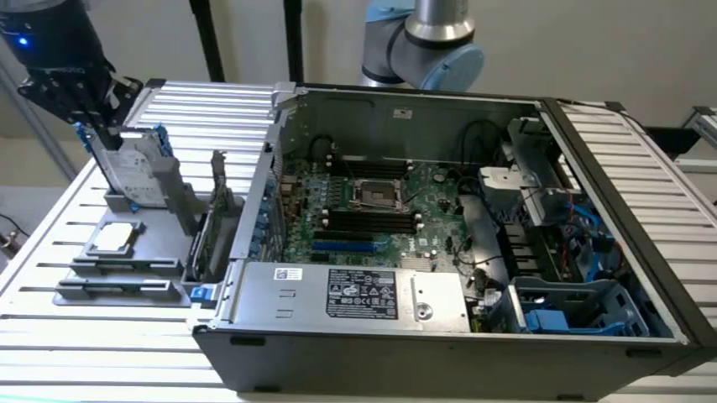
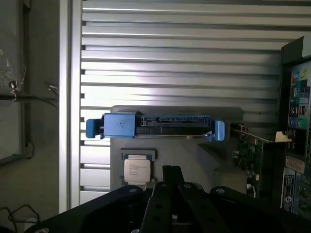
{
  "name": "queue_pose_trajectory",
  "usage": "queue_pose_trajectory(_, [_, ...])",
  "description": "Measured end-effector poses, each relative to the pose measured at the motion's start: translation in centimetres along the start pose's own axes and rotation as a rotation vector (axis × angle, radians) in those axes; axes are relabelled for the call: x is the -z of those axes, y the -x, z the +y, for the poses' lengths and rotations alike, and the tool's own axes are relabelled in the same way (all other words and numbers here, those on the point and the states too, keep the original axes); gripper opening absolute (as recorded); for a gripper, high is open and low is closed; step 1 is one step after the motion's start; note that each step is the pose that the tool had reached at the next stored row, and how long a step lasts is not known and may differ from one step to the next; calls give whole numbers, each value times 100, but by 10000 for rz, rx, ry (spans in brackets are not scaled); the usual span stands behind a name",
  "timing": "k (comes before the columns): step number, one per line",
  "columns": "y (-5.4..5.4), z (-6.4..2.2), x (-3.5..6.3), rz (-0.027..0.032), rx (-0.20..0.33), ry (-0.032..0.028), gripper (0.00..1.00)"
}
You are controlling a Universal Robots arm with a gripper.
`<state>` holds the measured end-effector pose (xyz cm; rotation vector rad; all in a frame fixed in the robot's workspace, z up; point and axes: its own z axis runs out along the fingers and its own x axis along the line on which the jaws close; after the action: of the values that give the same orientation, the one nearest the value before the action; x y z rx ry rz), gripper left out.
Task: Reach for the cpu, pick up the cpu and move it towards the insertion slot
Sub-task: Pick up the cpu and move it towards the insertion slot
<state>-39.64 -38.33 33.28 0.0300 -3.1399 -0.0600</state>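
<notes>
Gripper [image 1: 99, 126] clenched on nothing, high by the upright hard drive [image 1: 134, 168], with the cpu [image 1: 114, 238] flat on the grey tray [image 1: 157, 245] well below, toward the exterior view's foreground.

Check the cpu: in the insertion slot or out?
Out: the cpu lies flat on the grey holder beside the case; the insertion slot looks empty.

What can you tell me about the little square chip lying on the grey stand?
The cpu is a small flat square chip, silver-white metal on top with a pale tan rim. It lies flat on the grey holder, near the upright hard drive, outside the computer case. Only the holder touches it.
</notes>
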Motion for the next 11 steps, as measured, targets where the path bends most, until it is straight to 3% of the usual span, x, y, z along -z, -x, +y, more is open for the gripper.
queue_pose_trajectory(8, [-216,-147,-23,13,0,-1,11])
queue_pose_trajectory(10, [-265,-163,-22,16,0,-20,11])
queue_pose_trajectory(11, [-280,-167,-22,15,0,-60,11])
